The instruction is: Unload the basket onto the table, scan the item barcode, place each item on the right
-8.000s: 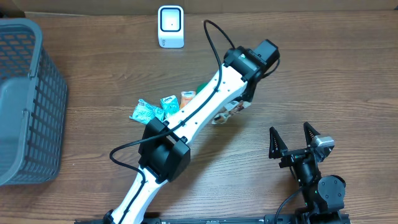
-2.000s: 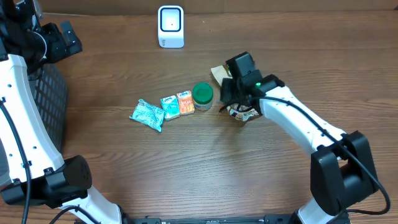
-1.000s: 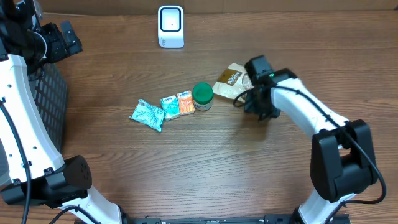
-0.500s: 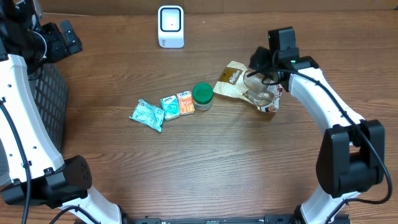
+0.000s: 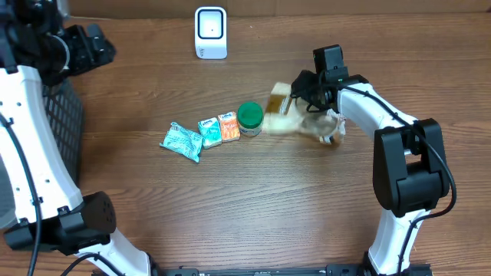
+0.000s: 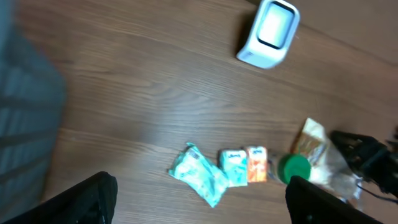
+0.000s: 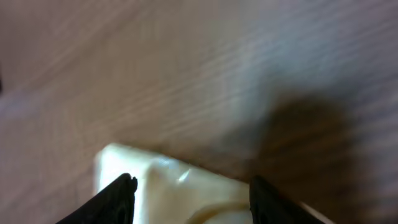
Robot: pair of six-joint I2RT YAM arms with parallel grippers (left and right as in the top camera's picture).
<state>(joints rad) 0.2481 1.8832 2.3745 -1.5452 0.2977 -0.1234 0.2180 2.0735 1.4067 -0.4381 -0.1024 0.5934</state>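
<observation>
Snack pouch (image 5: 285,119) is beneath the right gripper (image 5: 305,90). Its fingers are part-way open over the pale plastic, and the right wrist view shows the cream-coloured pack filling the gap between them. The pouch shows right of centre against the table (image 5: 253,207), smeared in the overhead view, so I can't tell whether it's clear of the wood or touching it.

Biggest thing out there after the table is the grey basket (image 5: 65,130) on the left edge, half hidden behind the left arm. That arm is raised over the far-left corner, and the left gripper (image 6: 200,186) is spread wide with nothing in it.

The white scanner (image 5: 211,32) stands at the middle of the far edge, well apart from the pouch.

A row of small goods runs leftwards from just beside the pouch: green-lidded jar (image 5: 249,116), orange carton (image 5: 229,126), teal carton (image 5: 209,130) and teal packet (image 5: 181,141).

My read on progress is that the pickup isn't done yet, and no barcode is visible from here. What's left is gripping the pouch and carrying it to the scanner, with the code facing its window.
</observation>
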